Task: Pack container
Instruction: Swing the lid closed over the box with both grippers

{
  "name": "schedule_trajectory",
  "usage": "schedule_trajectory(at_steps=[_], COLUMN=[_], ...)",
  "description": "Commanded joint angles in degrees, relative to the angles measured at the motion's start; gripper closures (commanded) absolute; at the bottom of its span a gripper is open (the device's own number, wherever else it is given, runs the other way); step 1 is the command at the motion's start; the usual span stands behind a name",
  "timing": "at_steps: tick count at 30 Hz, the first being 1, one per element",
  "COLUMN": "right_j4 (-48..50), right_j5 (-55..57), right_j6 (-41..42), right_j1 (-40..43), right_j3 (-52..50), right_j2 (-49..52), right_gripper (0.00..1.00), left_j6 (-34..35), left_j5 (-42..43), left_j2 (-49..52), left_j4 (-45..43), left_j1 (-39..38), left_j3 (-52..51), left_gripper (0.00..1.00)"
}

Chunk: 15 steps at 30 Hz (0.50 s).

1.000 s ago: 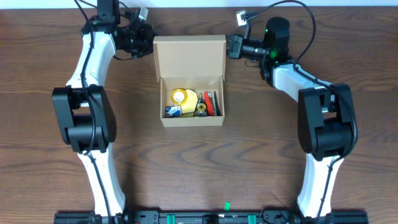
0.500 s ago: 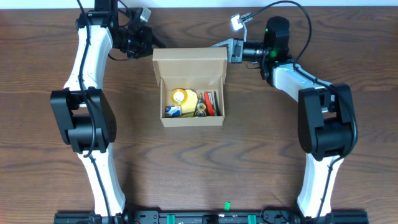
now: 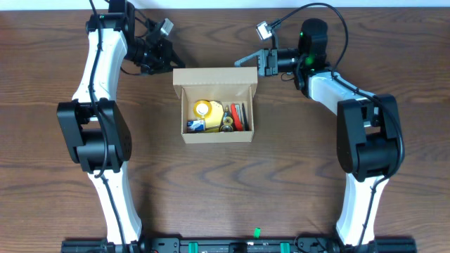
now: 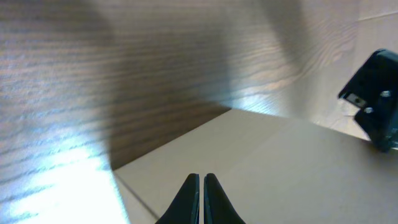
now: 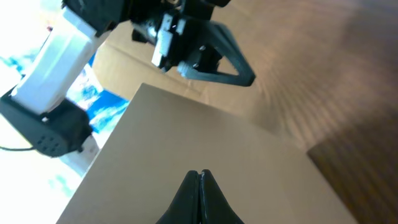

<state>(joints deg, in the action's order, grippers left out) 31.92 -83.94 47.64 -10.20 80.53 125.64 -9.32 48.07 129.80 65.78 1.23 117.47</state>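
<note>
The container [image 3: 215, 135], a tan cardboard box, sits mid-table with its hinged flap lid [image 3: 214, 76] standing nearly upright at the far side. Inside lie a yellow round item [image 3: 202, 109], a blue packet [image 3: 195, 126] and a red pen-like tool. My left gripper [image 3: 169, 63] is shut at the lid's far left corner, holding nothing. My right gripper [image 3: 242, 62] is shut at the far right corner, also holding nothing. In the left wrist view the shut left gripper [image 4: 201, 177] points onto the lid's plain face [image 4: 280, 168]. The right wrist view shows the shut right gripper [image 5: 199, 174] against the lid [image 5: 186, 130].
The brown wooden table [image 3: 281, 176] extends around the box. Both arm bases stand at the near edge, left [image 3: 95, 133] and right [image 3: 369, 137]. The right gripper's black body [image 4: 376, 99] shows across the lid in the left wrist view.
The flap lid has swung up from leaning back behind the box to nearly upright. Both shut grippers have tilted and moved in behind its far corners.
</note>
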Motion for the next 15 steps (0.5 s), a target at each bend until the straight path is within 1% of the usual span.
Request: schedule_trajectory(at_steps=[1, 4, 7, 12, 15], right_j4=[0.0, 0.0, -0.7, -0.7, -1.9], right_j5=[-5.1, -5.5, -5.4, -5.4, -5.5], right_j6=[0.9, 1.2, 1.2, 1.2, 1.3], right_j1=[0.0, 0.0, 0.0, 0.0, -0.1], right_j3=[1.2, 1.1, 1.1, 1.1, 1.1], right_j2=[0.3, 0.3, 0.3, 0.3, 0.3], right_gripper=[0.98, 0.98, 0.99, 0.98, 0.99], left_j6=[-3.0, -4.5, -4.5, -4.6, -6.2], left_j5=[-3.2, -3.8, -5.3, -5.4, -5.4], left_j2=[-0.2, -0.2, -0.2, -0.2, -0.5], left_j4=[1.6, 3.0, 3.7, 4.8, 6.5], left_j1=[0.2, 0.2, 0.2, 0.2, 0.2], left_j3=[1.3, 1.3, 1.3, 1.3, 1.3], left_gripper=[0.94, 0.94, 0.94, 0.94, 0.94])
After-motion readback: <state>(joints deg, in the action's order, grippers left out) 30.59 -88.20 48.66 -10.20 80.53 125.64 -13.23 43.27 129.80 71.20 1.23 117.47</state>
